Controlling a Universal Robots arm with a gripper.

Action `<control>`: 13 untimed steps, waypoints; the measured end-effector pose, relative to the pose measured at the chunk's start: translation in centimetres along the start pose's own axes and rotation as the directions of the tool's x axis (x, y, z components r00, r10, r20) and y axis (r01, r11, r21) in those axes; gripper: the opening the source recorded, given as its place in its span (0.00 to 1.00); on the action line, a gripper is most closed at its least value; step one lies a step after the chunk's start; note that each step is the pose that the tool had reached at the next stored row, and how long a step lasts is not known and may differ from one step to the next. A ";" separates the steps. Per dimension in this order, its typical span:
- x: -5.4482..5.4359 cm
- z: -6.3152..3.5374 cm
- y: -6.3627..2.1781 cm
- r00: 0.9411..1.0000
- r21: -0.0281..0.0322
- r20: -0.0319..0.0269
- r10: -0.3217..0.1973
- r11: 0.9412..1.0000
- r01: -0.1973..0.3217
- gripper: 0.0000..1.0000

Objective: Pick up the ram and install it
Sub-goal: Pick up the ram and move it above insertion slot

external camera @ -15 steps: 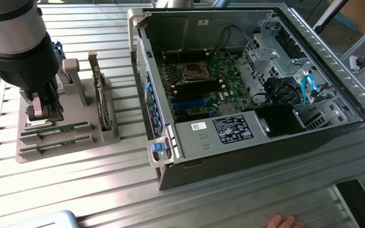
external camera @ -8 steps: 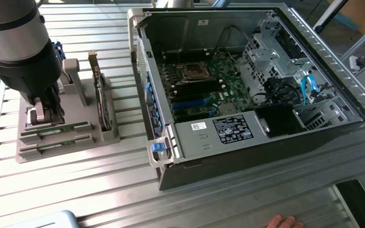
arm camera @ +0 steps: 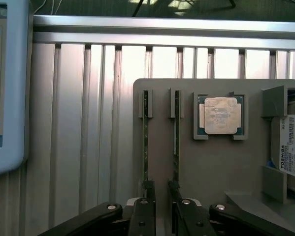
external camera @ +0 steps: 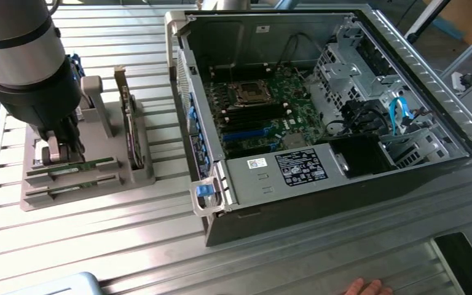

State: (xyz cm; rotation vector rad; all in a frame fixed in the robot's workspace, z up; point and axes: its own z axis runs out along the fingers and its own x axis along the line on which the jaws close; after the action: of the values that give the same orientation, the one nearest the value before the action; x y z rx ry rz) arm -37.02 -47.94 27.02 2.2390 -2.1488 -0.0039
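presently the thick grey robot arm [external camera: 19, 55] reaches down at the exterior view's left, over a flat grey plastic parts tray [external camera: 142, 175] lying on the ribbed silver metal table [external camera: 302, 258]. its black gripper [external camera: 59, 153] hangs low above the tray, closest to the first ram stick [external camera: 80, 166], a long, thin green circuit-board strip sitting on edge in a slot. the second ram stick [external camera: 72, 184], of the same kind, sits in the slot just beside it. in the wrist view both sticks stand edge-on in their slots, and the two black fingers [arm camera: 143, 211] are parted, with bare grey tray showing in the gap and nothing held between them. each fingertip lines up with the end of one stick; whether either touches cannot be told. a square silver processor chip [arm camera: 219, 115] lies in a recess of the tray near the sticks, and a silver boxy hard drive with a white label [arm camera: 292, 150] sits beyond it. a tall upright expansion card [external camera: 128, 132] stands on the tray too. well apart, toward the exterior view's right, the open black computer case [external camera: 318, 203] lies with its green motherboard [external camera: 260, 110] exposed. a person's hand [external camera: 367, 287] rests at the table's near edge.
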 end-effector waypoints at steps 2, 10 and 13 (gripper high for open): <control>0.0 0.15 0.00 1.000 0.000 0.000 0.000 1.000 0.000 0.24; 0.1 0.82 -0.02 1.000 0.000 0.000 -0.001 1.000 0.001 0.24; 0.1 1.03 -0.02 1.000 0.000 0.000 -0.001 1.000 0.001 0.24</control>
State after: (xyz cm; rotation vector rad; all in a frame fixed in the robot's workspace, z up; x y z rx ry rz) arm -37.02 -48.10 25.99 2.2402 -2.1475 -0.0039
